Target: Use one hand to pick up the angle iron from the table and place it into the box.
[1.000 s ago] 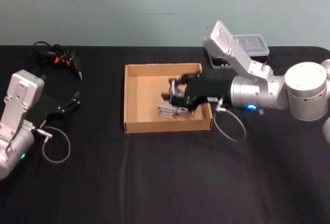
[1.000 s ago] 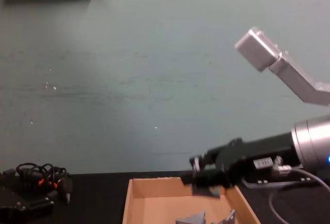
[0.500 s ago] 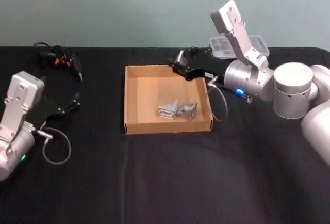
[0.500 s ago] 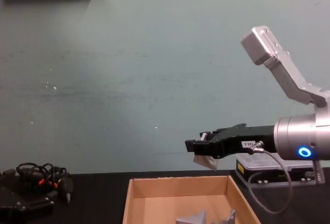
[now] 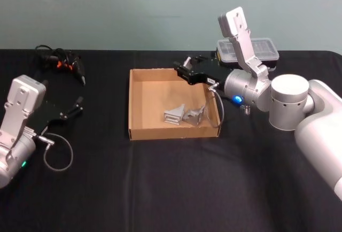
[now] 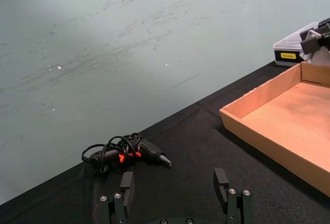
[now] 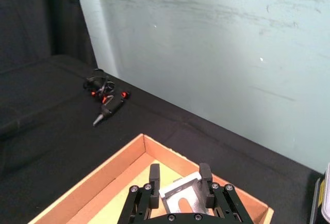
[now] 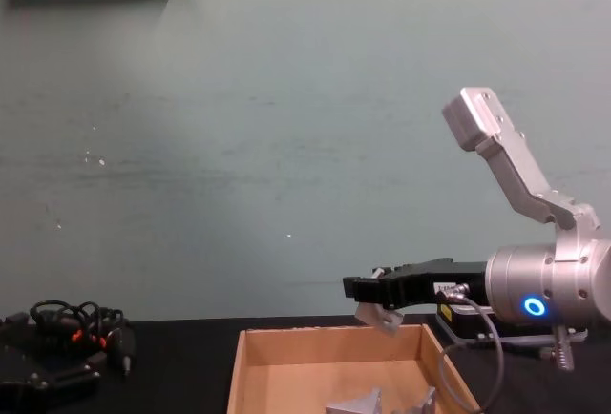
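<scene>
My right gripper [image 5: 183,71] hovers above the far wall of the tan cardboard box [image 5: 130,103], shut on a silver angle iron [image 7: 180,194]. In the chest view that angle iron [image 8: 378,315] hangs under the gripper [image 8: 355,290], just over the box rim [image 8: 329,332]. Two more angle irons [image 5: 175,113] [image 5: 195,113] lie side by side on the box floor near its right wall. At the table's left, well away from the box, my left gripper [image 5: 79,105] hovers open and idle above the black table [image 5: 171,189].
A black glue gun with tangled cables [image 5: 61,61] lies at the far left of the table. A black plastic case with a clear lid [image 5: 251,50] stands behind the right arm, to the box's far right.
My right gripper drew back from over the middle of the box to its far rim, still carrying an angle iron. The left arm stayed still.
</scene>
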You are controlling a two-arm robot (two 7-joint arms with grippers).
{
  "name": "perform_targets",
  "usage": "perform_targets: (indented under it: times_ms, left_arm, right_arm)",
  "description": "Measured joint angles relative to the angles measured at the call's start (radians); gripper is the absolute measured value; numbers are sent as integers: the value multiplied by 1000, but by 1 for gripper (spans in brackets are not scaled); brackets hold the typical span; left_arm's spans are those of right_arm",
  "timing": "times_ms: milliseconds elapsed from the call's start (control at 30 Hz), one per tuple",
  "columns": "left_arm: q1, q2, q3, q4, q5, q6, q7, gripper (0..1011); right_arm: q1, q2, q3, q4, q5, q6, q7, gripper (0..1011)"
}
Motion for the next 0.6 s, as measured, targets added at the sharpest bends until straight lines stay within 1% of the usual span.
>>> perform_targets:
  times_ms: [333,367,433,600]
  left_arm:
    - [0,0,0,0,0,0,0,1011]
    - [0,0,0,0,0,0,0,1011]
    - [0,0,0,0,0,0,0,1011]
    - [0,0,0,0,0,0,0,1011]
  right_arm:
    - [-4,-36,30,18,-16,76,-52,463]
    - [-4,-36,30,18,-16,76,-52,463]
    - [-4,-45,38,22,-21,99,-67,463]
    - [-2,-62,48,32,-31,127,-85,463]
